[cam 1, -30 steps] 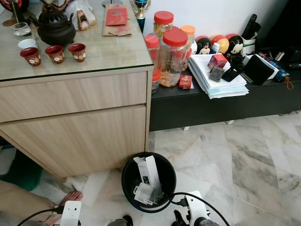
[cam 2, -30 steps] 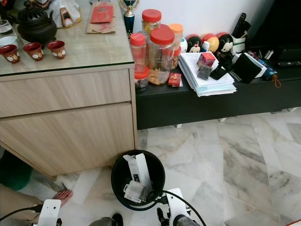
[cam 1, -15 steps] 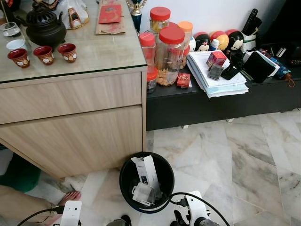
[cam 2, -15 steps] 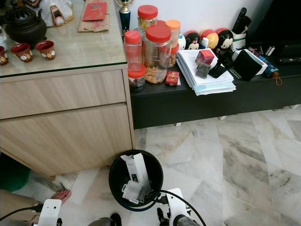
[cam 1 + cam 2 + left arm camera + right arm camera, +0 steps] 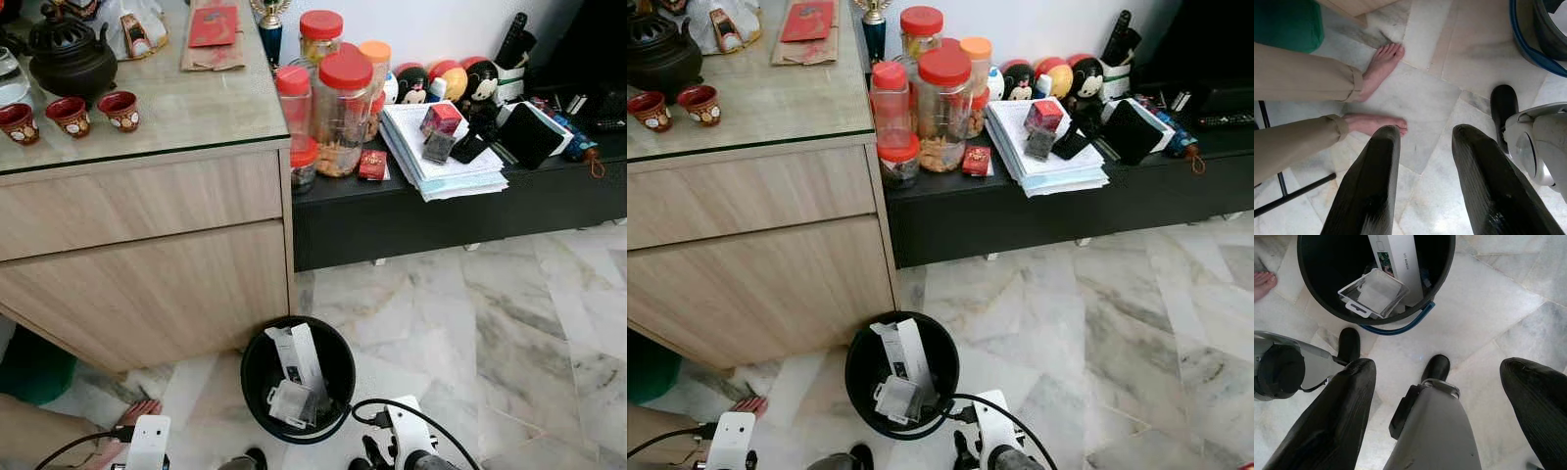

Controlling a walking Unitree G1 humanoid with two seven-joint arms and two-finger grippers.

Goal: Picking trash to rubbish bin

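A black rubbish bin (image 5: 251, 362) with a blue handle stands on the marble floor in front of the wooden cabinet. Inside it lean a white carton (image 5: 298, 352) and a clear plastic blister pack (image 5: 286, 403). Both arms hang low at the picture's bottom edge, the left wrist (image 5: 147, 443) and the right wrist (image 5: 406, 437). My right gripper (image 5: 1437, 364) is open, fingers wide apart, just short of the bin (image 5: 1312, 303) with the carton (image 5: 1396, 257) and pack (image 5: 1374, 291) in it. My left gripper (image 5: 1422, 134) is open and holds nothing, above bare floor.
A person's bare feet (image 5: 1382, 61) and beige trouser legs are close to my left gripper. The wooden cabinet (image 5: 147, 255) carries a teapot and cups. A low black shelf (image 5: 411, 211) holds jars, papers and toys. Marble floor (image 5: 509, 333) stretches to the right.
The whole picture has slid leftward, so the head camera has moved. The bin, its trash and both arms stay as they were.
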